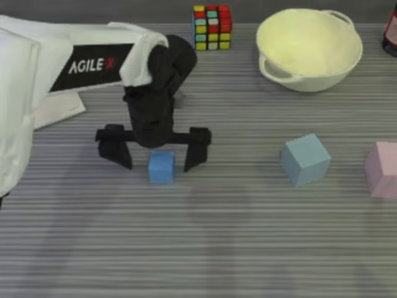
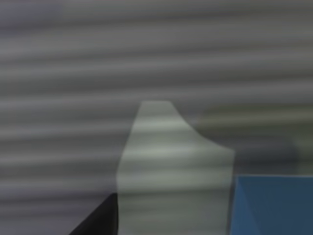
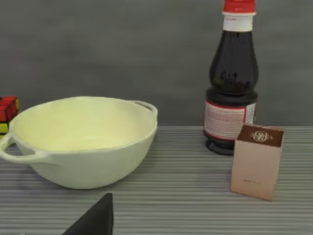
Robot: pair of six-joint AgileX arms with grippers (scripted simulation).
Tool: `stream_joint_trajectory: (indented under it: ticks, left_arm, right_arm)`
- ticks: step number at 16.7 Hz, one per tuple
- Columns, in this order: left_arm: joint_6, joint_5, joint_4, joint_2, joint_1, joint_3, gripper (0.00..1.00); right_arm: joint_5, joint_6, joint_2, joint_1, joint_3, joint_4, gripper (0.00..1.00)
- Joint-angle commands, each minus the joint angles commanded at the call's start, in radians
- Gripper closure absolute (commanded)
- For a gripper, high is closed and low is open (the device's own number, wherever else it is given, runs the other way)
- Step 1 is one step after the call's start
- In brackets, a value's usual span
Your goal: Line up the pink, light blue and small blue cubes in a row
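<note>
Small blue cube (image 1: 162,167) sits btwn left pincer (image 1: 157,158) fingers, spread wide apart, apparently not touching it.

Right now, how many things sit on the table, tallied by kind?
Plain cubes: 3 (small blue cube, light blue, pink)
Puzzle cubes: 1
Bowls: 1
Bottles: 1
Cartons: 1
White flat items: 1
Total: 8

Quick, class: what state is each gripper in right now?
Left gripper: open, straddling the small blue cube, holding nothing.
Right gripper: not seen in the top view; holding nothing.
</note>
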Motion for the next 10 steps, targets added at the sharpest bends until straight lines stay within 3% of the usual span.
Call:
stream_joint_trajectory:
  ticks: [10]
  left_arm:
    - [0.000,0.000,0.000,0.000,0.000,0.000,0.83]
  right_arm:
    - [0.000,0.000,0.000,0.000,0.000,0.000,0.00]
